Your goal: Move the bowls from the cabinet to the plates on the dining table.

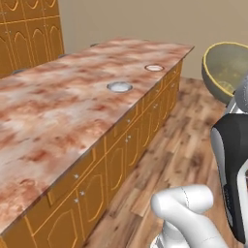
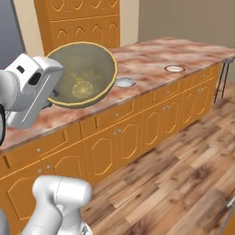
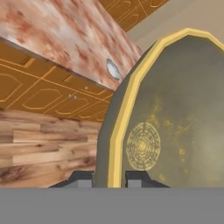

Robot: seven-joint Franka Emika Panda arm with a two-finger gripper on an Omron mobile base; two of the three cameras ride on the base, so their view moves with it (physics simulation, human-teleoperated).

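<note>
The tool (image 3: 109, 179) is pinched on the rim of one bowl (image 2: 82, 75), one dark fingertip (image 3: 83, 180) outside the wall and the other inside it, so the yellow edge runs up between them in the hand view. The bowl is carried in the air, tipped on its side so that its mouth faces the cameras; nothing lies in it, and its speckled yellowish inside shows a round ringed mark at the bottom. From the right base view it hangs in front of the near part of the tabletop (image 2: 151, 59), above the row of orange doors below the stone; from the left base view it sits at the right edge of the picture, out over the wooden floor (image 1: 179, 155) and clear of the stone. Farther along the reddish-pink marbled tabletop, close to its edge on the robot's side, lies the grey-rimmed plate (image 1: 119, 86), flat and with nothing on it. Beyond it, along the same edge and well apart from it, lies the red-rimmed plate (image 1: 154, 68), likewise bare. Small silver knobs dot the arched-panel doors under the tabletop. The floor is of brown planks. Behind the far side of the tabletop stand tall orange cupboards (image 2: 82, 20), and a plain beige wall (image 1: 145, 19) closes the room.
</note>
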